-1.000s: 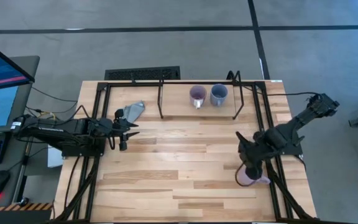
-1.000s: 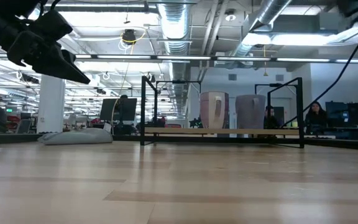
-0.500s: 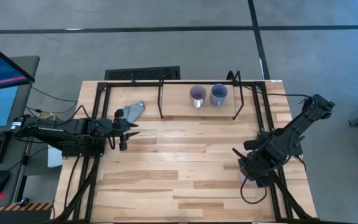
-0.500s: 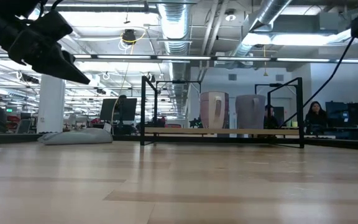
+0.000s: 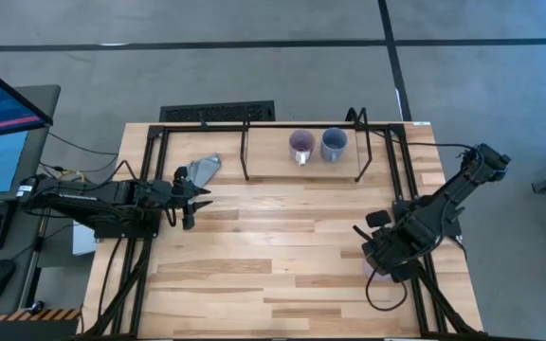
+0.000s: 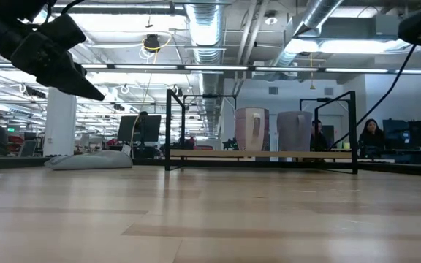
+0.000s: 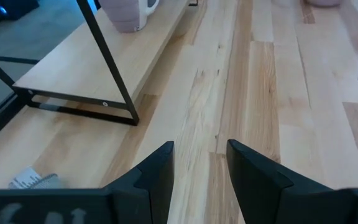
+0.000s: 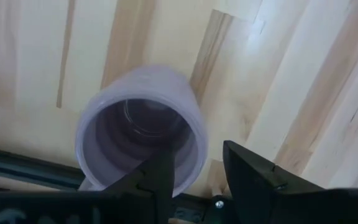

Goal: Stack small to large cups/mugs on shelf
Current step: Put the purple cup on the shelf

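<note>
While high view hides lilac mug, right wrist shows right hand apart over rim.

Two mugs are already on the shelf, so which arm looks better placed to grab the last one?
The right. Its gripper hangs open directly over the pale lilac mug near the table's right edge, one finger over the rim. The left gripper waits open at the far left side, away from every mug.

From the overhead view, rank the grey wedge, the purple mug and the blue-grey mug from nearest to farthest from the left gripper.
1. Grey wedge, just beyond the left gripper.
2. Purple mug, on the shelf, left of its neighbour.
3. Blue-grey mug, farther right on the shelf.
</note>
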